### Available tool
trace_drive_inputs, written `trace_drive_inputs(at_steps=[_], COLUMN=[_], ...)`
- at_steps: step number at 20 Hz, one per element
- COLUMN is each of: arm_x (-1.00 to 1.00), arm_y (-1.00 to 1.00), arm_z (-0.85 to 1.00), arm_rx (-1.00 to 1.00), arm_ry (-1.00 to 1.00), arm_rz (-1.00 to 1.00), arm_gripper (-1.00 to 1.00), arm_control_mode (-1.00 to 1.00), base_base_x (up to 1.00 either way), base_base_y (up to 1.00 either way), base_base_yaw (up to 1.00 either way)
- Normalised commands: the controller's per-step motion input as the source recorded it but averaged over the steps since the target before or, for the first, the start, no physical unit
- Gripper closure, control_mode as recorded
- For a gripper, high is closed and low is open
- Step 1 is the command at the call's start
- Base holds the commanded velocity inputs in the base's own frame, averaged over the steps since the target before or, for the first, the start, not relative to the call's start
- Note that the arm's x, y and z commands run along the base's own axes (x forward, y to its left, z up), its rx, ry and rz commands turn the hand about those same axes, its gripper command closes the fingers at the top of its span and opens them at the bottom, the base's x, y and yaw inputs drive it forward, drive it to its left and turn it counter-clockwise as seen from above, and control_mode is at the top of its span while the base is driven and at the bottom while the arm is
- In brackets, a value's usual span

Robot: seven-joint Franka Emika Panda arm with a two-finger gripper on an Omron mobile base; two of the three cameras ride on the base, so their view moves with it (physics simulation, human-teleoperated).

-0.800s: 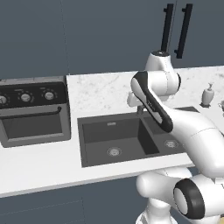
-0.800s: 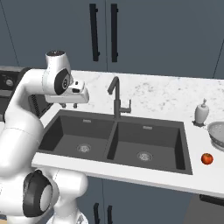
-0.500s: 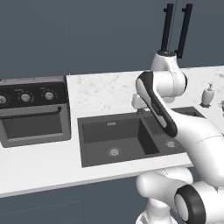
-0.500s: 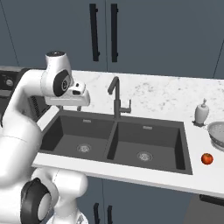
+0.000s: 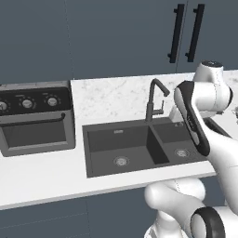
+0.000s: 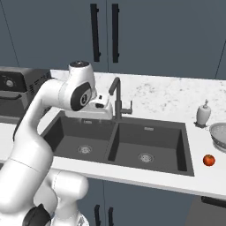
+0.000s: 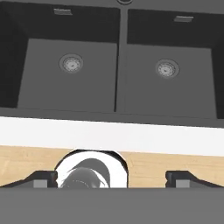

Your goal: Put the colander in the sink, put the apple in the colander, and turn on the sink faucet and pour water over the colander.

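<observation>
Hovering over the sink (image 6: 132, 150), the pincer (image 7: 112, 177) is spread wide and empty; the colander (image 6: 219, 136) waits far right on the surface (image 6: 176, 95), apple (image 6: 209, 160) just beside it, so swing right and come down over its rim

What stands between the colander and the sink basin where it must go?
Nothing visible. The colander sits on the white countertop right of the sink; the apple lies in front of it and the soap dispenser behind, both off the direct line. Both basins look empty.
</observation>
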Motion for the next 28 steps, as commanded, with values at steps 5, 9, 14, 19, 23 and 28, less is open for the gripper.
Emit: trace_drive_inputs(at_steps=[5, 9, 14, 19, 23, 28], arm_x=[0.0, 0.0, 0.0, 0.01, 0.0, 0.02], arm_y=[-0.99, -1.0, -1.0, -0.89, -0.87, -0.72], arm_z=[-0.09, -0.07, -0.13, -0.18, -0.25, -0.18], arm_rx=[0.0, 0.0, 0.0, 0.0, 0.0, 0.0], arm_ry=[0.06, 0.05, 0.04, 0.03, 0.01, 0.0], arm_rz=[-0.09, -0.06, -0.04, -0.05, -0.05, -0.05], arm_gripper=[-1.0, -1.0, -1.0, -1.0, -1.0, -1.0], arm_control_mode=[-1.0, -1.0, -1.0, -1.0, -1.0, -1.0], base_base_x=[0.0, 0.0, 0.0, 0.0, 0.0, 0.0], base_base_y=[0.0, 0.0, 0.0, 0.0, 0.0, 0.0], base_base_yaw=[0.0, 0.0, 0.0, 0.0, 0.0, 0.0])
